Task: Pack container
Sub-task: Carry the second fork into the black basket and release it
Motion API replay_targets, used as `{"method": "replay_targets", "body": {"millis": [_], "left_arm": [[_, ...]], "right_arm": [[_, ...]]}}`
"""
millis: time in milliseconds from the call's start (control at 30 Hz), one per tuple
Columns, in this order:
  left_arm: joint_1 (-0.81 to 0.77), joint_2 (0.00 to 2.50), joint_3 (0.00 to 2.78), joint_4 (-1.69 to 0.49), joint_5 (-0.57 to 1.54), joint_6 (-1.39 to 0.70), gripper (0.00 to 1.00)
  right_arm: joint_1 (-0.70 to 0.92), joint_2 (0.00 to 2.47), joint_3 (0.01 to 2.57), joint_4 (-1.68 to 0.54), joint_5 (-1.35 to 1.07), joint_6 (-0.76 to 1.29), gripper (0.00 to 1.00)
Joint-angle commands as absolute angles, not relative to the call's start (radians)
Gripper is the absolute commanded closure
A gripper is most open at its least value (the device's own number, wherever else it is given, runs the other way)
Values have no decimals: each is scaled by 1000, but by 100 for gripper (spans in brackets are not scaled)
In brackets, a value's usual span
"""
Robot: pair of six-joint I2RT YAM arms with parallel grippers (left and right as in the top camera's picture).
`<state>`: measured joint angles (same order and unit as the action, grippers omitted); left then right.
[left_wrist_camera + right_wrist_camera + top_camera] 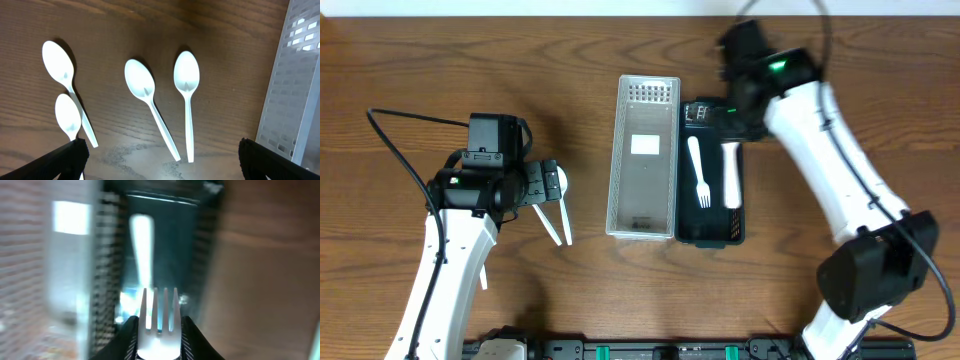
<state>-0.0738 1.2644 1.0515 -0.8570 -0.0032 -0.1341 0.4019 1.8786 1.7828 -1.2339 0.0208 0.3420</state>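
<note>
Over blk tray (713, 226), R claw (159, 326) grips fork (159, 305).

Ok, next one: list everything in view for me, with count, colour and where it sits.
table: 1, brown wood, under everything
grey perforated tray: 1, grey, centre of the table, directly beside the black container
black container: 1, black, right of the tray
forks: 2, white; one lying in the black container, one clamped in the right gripper with its tines pointing out over that container
spoons: 4, white, loose on the table left of the tray
left gripper: 1, dark fingers, open, above the spoons, holding nothing
right gripper: 1, dark fingers, shut on a fork, at the far end of the black container
</note>
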Motion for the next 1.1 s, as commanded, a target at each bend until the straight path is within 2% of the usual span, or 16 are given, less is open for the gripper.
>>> {"method": "replay_targets", "body": {"millis": [0,167,333,633,700,867,1067], "left_arm": [[-75,1268,1070,-867,-7,-133,2],[-75,1268,1070,-875,-7,-133,2],[-75,1268,1070,-875,-7,-133,2],[-75,1268,1070,-875,-7,-133,2],[-75,1268,1070,-875,-7,-133,2],[-75,1268,1070,-875,-7,-133,2],[-75,1268,1070,-875,-7,-133,2]], "right_arm": [[478,1907,1778,-1211,42,412,85],[512,1991,1772,-1216,56,430,88],[511,2072,1771,-1237,56,429,95],[507,2088,1771,-1225,57,430,92],[504,2088,1771,-1225,56,430,87],[502,2088,1771,-1225,56,430,66],[500,2088,1771,-1222,56,429,63]]}}
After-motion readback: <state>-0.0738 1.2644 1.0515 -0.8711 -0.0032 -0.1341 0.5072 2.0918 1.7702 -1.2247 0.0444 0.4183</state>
